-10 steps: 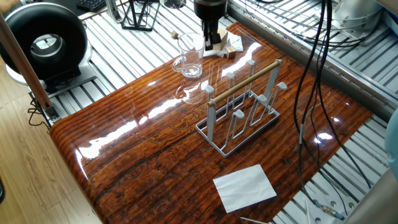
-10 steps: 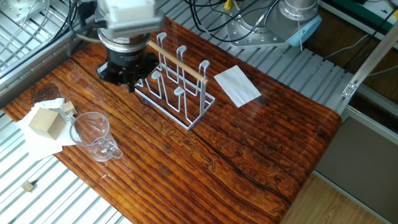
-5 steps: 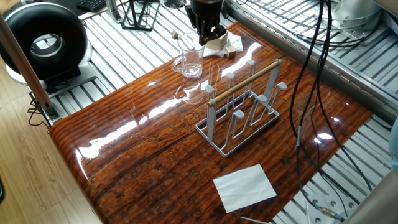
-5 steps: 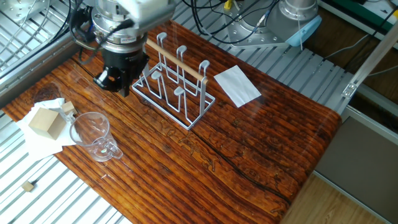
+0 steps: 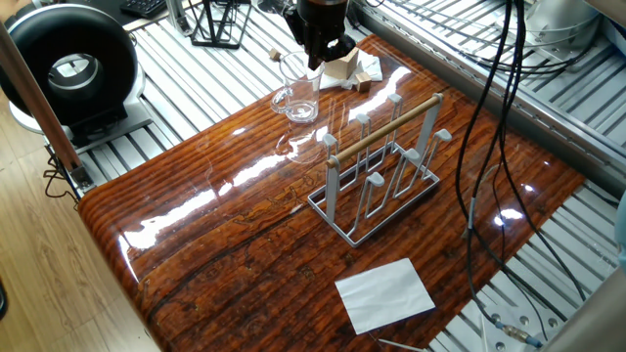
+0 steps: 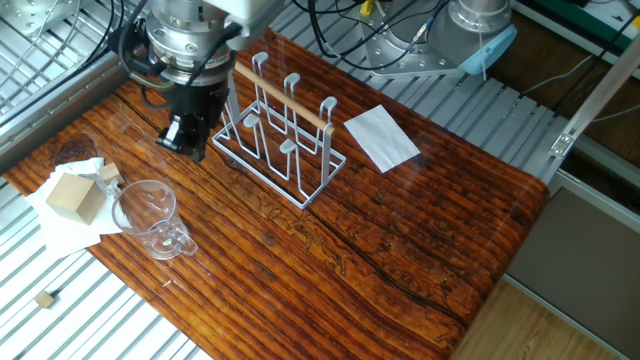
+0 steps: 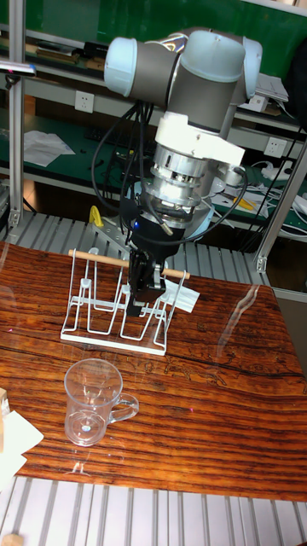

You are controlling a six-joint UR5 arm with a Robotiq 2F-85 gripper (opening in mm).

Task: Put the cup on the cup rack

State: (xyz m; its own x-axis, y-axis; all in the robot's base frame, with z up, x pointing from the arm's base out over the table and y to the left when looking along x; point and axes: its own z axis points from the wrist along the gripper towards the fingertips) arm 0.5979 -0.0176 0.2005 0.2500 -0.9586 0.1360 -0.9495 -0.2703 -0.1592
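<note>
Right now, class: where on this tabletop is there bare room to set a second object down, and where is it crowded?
Free: the wide wood between the cup rack and the table's near-left edge, and between rack and white paper. Crowded: the far corner, where the cup, wooden blocks and the gripper sit together.

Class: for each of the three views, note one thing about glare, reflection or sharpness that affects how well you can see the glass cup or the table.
One fixed view: bright white glare streaks the table, and the cup is faint. The other fixed view: duller table, cup outline clear, tool slightly soft. Tall fixed view: cup sharpest, with a pale curved reflection right of the cup rack.
</note>
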